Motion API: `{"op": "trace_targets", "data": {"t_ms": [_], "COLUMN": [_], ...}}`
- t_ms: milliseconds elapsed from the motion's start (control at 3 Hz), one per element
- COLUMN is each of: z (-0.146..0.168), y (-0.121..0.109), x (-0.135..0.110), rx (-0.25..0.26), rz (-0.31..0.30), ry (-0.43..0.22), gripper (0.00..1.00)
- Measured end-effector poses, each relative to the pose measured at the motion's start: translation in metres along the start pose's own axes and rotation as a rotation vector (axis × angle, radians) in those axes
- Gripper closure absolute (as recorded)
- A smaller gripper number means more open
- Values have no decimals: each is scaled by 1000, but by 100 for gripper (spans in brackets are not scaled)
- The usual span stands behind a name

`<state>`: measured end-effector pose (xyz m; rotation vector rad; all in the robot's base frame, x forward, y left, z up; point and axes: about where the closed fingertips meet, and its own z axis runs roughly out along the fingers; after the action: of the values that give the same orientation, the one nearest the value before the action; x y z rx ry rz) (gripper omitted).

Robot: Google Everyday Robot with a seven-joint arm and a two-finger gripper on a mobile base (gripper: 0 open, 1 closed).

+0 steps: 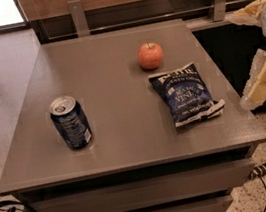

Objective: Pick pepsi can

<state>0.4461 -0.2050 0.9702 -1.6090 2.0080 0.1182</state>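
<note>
The pepsi can point(71, 122) stands upright on the front-left part of the grey table point(129, 146), close to the near edge and a little in from the left edge. Its long axis is vertical, with the silver top and pull tab facing up. The body is dark blue with white small print, and I see no dent from here.

The gripper point(239, 60) hangs at the right edge of the view, off the table's right side and well apart from the can. Its two pale fingers point(265, 78) stand wide apart, one above the other, with nothing between them.

From the gripper the can lies across nearly the whole tabletop, toward the left of the view and slightly nearer to me. I judge the coming move to be a long sideways reach, then a side-on close around the upright body.

The flat dark blue chip bag point(186, 94) lies near the table's right edge, roughly between the gripper and the can, so I would carry the arm over it. The red apple point(150, 55) sits just behind the bag, clear of that line. Around the can itself the tabletop is bare.
</note>
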Motion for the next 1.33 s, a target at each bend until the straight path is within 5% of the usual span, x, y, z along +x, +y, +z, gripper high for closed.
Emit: {"op": "trace_targets", "data": {"t_ms": [333,667,1000,1333], "z": [27,42,26,25], "y": [-1,10,23,23], "x": [-13,-64,-120,-123], "rx": [-22,-105,-187,-188], "rz": [-7,-32,-51,-49], "ry": [-215,-530,-798,-788], "gripper": [0,0,0,0]}}
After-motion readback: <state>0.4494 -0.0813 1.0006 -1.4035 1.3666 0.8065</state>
